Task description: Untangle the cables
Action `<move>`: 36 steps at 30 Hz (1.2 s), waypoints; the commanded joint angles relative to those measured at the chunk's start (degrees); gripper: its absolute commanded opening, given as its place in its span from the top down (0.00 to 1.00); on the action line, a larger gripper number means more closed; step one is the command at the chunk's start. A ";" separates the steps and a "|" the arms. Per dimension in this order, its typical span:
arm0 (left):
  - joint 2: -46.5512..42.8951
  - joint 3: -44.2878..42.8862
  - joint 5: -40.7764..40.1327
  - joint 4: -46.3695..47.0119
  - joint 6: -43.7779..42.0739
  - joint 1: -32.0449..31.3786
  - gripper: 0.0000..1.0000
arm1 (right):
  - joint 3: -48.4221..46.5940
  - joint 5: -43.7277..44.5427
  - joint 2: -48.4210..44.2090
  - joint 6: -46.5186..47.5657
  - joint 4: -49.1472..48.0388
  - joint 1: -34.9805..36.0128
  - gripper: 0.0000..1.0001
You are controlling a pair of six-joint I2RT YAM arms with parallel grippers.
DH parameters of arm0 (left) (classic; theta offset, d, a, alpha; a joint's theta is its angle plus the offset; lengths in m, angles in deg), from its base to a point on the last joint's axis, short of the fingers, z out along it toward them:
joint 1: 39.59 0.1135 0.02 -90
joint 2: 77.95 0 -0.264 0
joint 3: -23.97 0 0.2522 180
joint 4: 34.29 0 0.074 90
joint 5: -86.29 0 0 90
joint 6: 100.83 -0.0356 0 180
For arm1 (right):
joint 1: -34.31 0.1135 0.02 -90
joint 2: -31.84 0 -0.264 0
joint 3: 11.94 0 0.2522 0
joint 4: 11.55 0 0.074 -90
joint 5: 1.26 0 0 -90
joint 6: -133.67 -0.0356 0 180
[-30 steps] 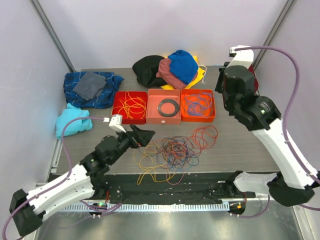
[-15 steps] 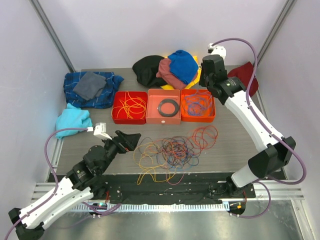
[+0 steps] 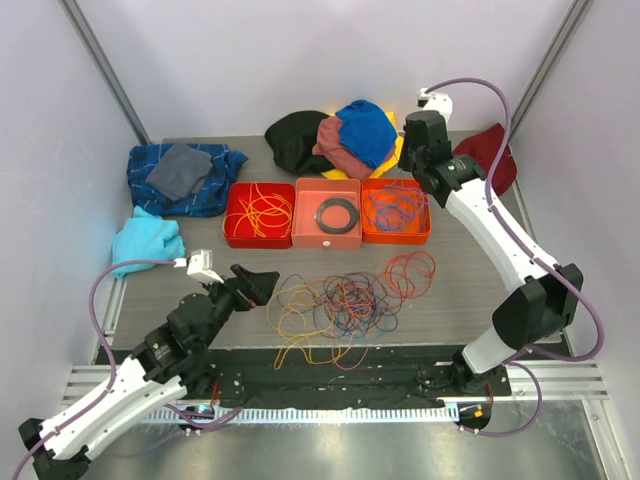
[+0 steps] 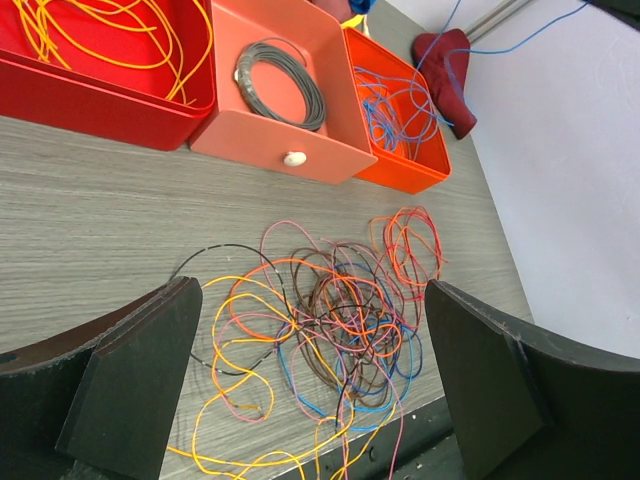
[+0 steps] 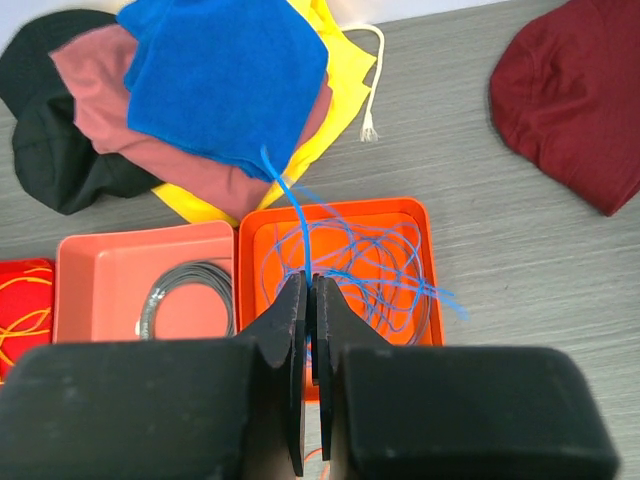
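A tangle of thin orange, yellow, blue, red and brown cables (image 3: 335,305) lies on the table near the front edge; it also shows in the left wrist view (image 4: 340,330). My left gripper (image 3: 262,283) is open and empty, just left of the tangle. My right gripper (image 3: 413,170) is shut on a blue cable (image 5: 290,205) and holds it above the right orange tray (image 3: 427,224), which holds more blue cables (image 5: 370,265). The left red tray (image 3: 230,212) holds orange cables (image 3: 260,212).
The middle tray (image 3: 305,235) holds a coiled dark grey cable. Cloths lie around: a pile of black, pink, blue and yellow (image 3: 335,138) at the back, a plaid and grey one (image 3: 185,175), a cyan one (image 3: 145,243) at left, a maroon one (image 3: 492,152) at right.
My right arm moved a little left and down to over the right orange tray. My left gripper drew back toward the lower left, away from the tangle.
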 commanded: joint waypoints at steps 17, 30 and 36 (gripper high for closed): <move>1.55 -0.31 -0.75 0.52 0.49 0.13 0.00 | 9.59 -1.06 11.30 -2.40 -7.22 -2.84 0.67; 15.23 -3.81 3.01 4.65 -0.04 0.04 0.05 | 18.45 3.24 -11.10 -5.13 -3.35 2.08 0.37; 29.48 -12.07 7.51 5.70 -3.10 -3.38 0.04 | 33.82 0.53 -29.63 -10.14 -6.93 3.84 0.41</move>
